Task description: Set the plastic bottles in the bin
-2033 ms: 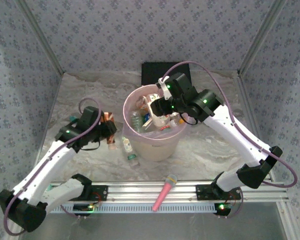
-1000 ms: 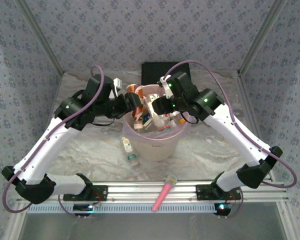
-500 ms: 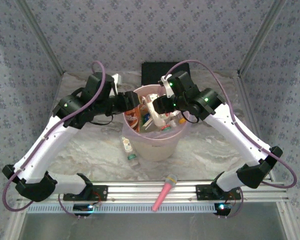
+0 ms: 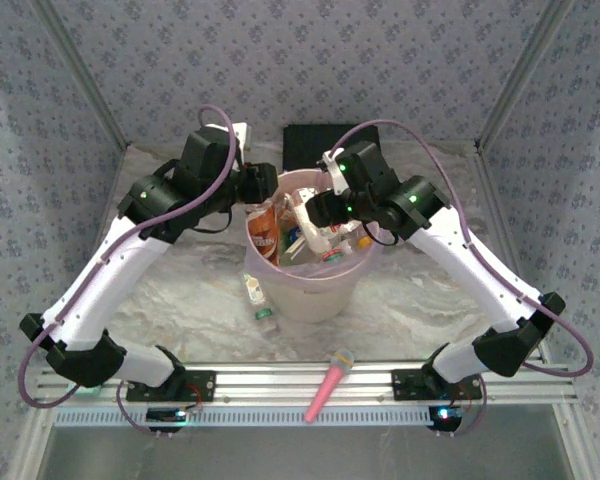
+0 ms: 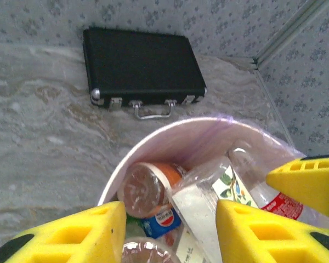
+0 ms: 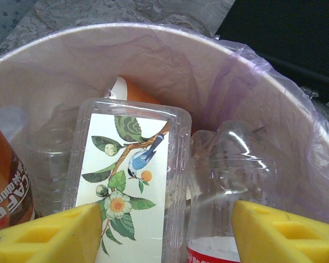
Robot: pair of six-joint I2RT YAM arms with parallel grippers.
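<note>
Hovering over the bin, the left gripper is apart, empty, above a brown bottle inside. The right gripper straddles a flower-labelled bottle there; whether it grips, I cannot tell. One bottle lies on the worktop beside the bin.

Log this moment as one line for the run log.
left end effector: open above bin | right end effector: inside bin, grip unclear | one bottle: on table beside bin | task: unfinished
</note>
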